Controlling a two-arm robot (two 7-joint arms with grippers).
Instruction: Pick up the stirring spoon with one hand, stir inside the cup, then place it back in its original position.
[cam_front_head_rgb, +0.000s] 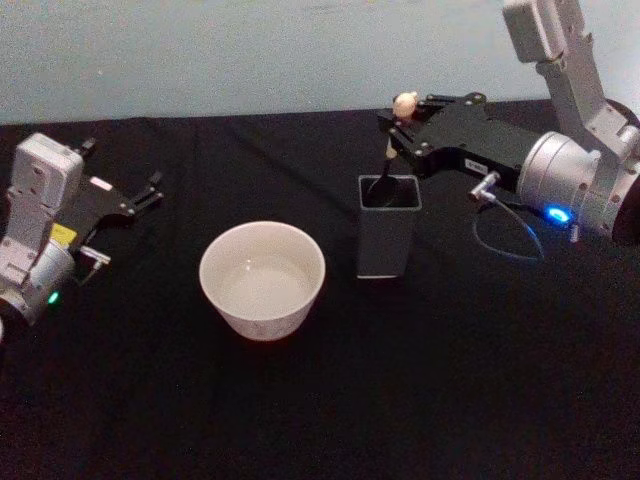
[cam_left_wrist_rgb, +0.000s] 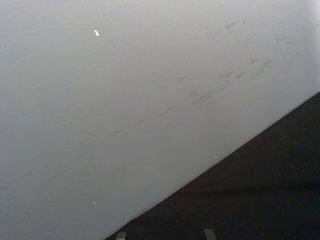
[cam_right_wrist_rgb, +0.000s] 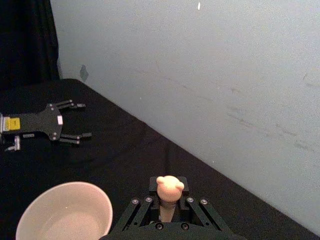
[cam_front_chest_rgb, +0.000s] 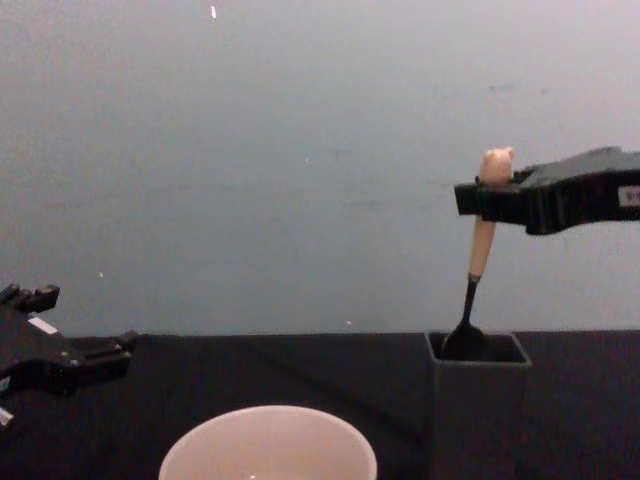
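Spoon (cam_front_chest_rgb: 483, 232) hangs pinched in my right gripper (cam_front_head_rgb: 398, 128), fingers pressed on the cream handle just under the bear head, approx upright, slight tilt. Its dark bowl sits at the mouth of the grey square holder (cam_front_head_rgb: 387, 243), part inside, w/ the thin neck rising above the rim. Right wrist view shows the bear head (cam_right_wrist_rgb: 170, 188) poking up between my fingers (cam_right_wrist_rgb: 141, 210). Cup (cam_front_head_rgb: 262, 279) stands on the black table (cam_front_head_rgb: 450, 380) to the holder's left, near but apart, nothing in it but the pale inside. My left gripper (cam_front_head_rgb: 140, 200) is parked low at the table's left, well away from the cup, fingers spread & empty.
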